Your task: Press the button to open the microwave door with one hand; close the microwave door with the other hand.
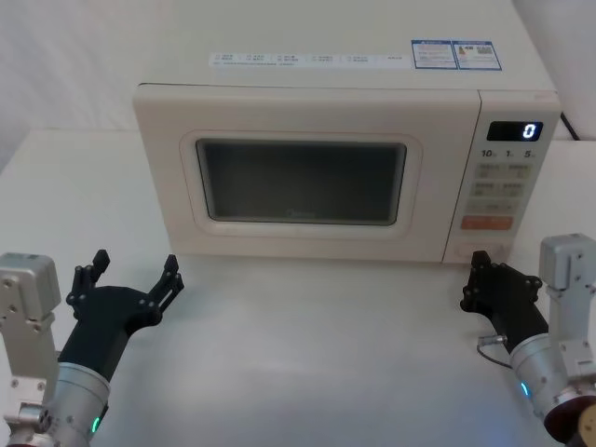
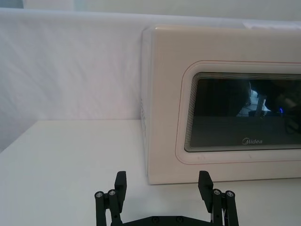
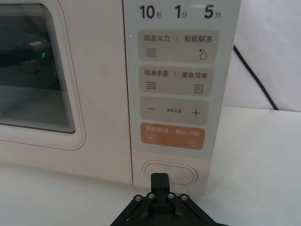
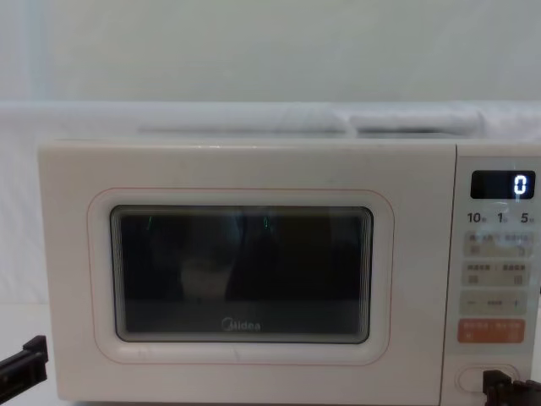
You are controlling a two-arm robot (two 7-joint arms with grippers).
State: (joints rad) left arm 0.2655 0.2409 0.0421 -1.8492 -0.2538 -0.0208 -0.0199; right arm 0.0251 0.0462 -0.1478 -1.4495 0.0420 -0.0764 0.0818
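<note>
Head view is showing the left gripper (image 1: 135, 272) hovering over the table (image 1: 307, 345) at the left, fingers spread wide, short of the microwave's front left corner. The microwave door (image 1: 303, 177) is sitting shut at centre. At the right, the right gripper (image 3: 160, 179), fingers pressed together, is pointing its tip at the button (image 3: 181, 170) below the orange key (image 3: 172, 136).
</note>
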